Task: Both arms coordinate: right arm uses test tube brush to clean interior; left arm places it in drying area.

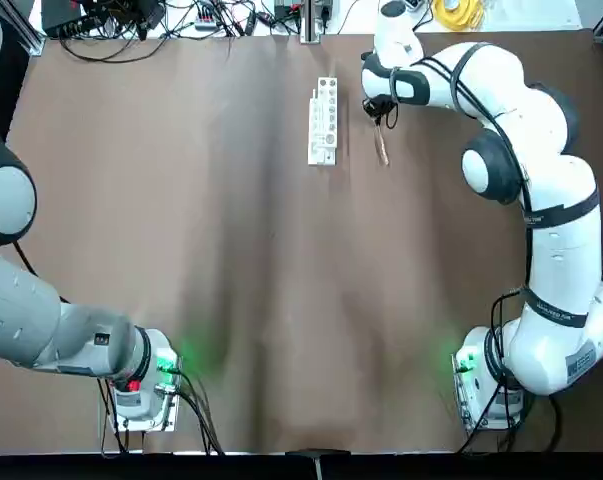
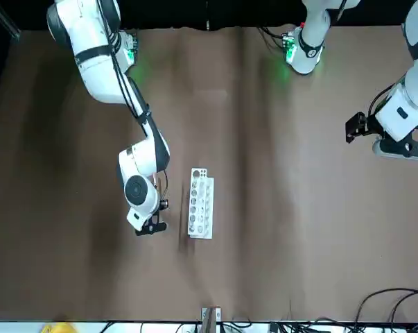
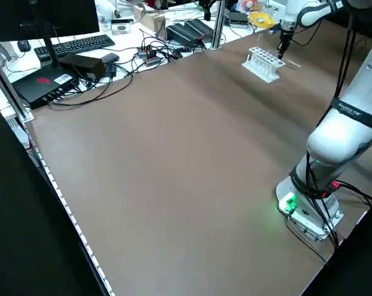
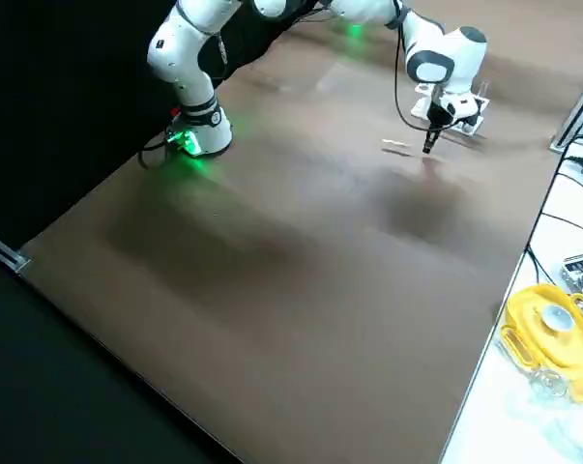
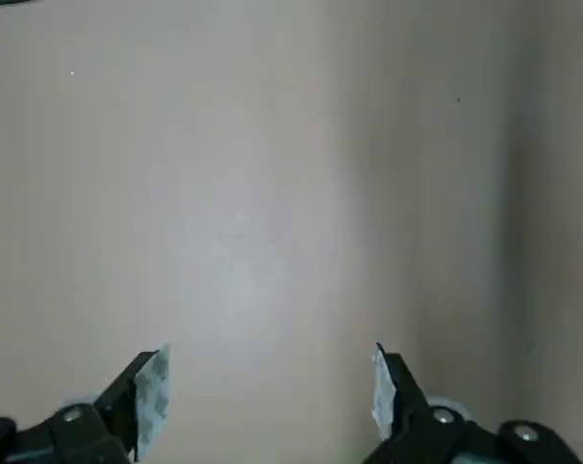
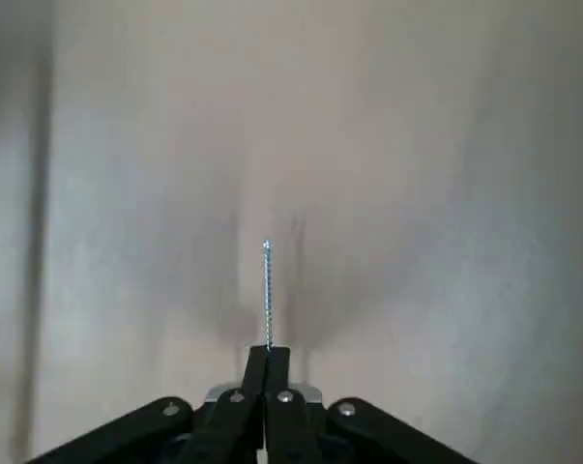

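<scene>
My right arm (image 1: 501, 110) reaches to the far side of the table. Its gripper (image 1: 381, 112) points down just right of the drying area, a white rack (image 1: 323, 120) with a row of holes. In the right wrist view the gripper (image 6: 268, 362) is shut on the test tube brush (image 6: 268, 290), a thin twisted wire stem jutting from the fingertips toward the table. The brush's slim pale bristled end is above the table beside the rack. My left arm (image 1: 41, 320) stays back at the left edge, its gripper (image 5: 269, 396) open over bare table.
The arm bases (image 1: 146, 385) (image 1: 481, 385) sit at the near edge with green lights on. Cables, a keyboard (image 3: 81, 44) and a yellow object (image 4: 552, 324) lie beyond the far edge. Brown tabletop (image 1: 281, 300) stretches between the bases and the rack.
</scene>
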